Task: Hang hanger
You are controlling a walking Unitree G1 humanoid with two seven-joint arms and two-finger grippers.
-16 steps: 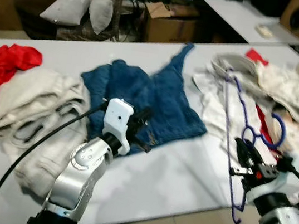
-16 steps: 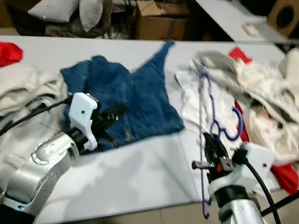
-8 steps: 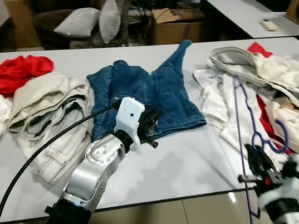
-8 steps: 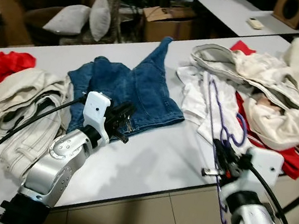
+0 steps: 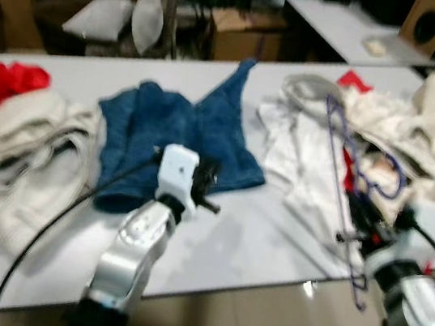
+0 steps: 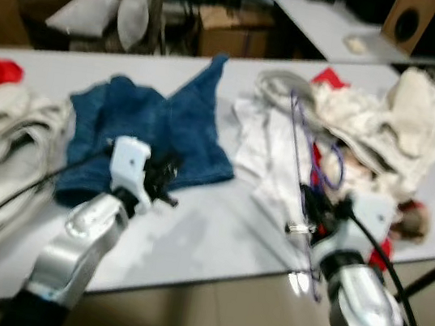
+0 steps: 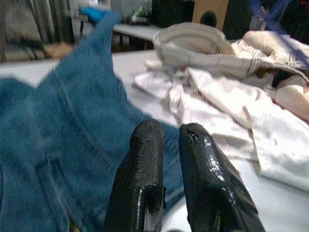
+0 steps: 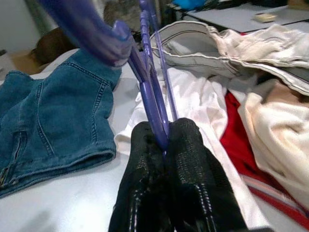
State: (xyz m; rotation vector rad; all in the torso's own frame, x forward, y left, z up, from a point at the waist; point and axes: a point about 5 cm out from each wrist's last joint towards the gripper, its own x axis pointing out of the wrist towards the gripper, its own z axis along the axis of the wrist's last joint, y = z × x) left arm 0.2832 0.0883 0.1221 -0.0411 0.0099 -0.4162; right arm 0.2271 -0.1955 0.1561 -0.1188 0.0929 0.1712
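Note:
A purple plastic hanger (image 5: 346, 170) is held up over the right side of the white table (image 5: 255, 242), its hook (image 5: 388, 174) curling toward the clothes pile. My right gripper (image 5: 354, 222) is shut on the hanger's shoulder, by the base of the hook; in the right wrist view the black fingers (image 8: 145, 159) pinch the purple bar (image 8: 153, 108). My left gripper (image 5: 212, 187) hovers slightly open and empty at the near edge of the blue jeans (image 5: 173, 128); its fingers (image 7: 145, 159) nearly touch above the denim (image 7: 58, 125).
Cream and white clothes (image 5: 420, 120) with a red piece are heaped at the right. A cream garment (image 5: 15, 149) and red cloth (image 5: 0, 81) lie at the left. Behind the table stand a dark chair with pillows (image 5: 109, 11), a cardboard box (image 5: 249, 32) and a speaker (image 5: 431, 23).
The camera has shifted and blurred. My right gripper has carried the hanger a little higher over the white garments. The left gripper stays by the jeans.

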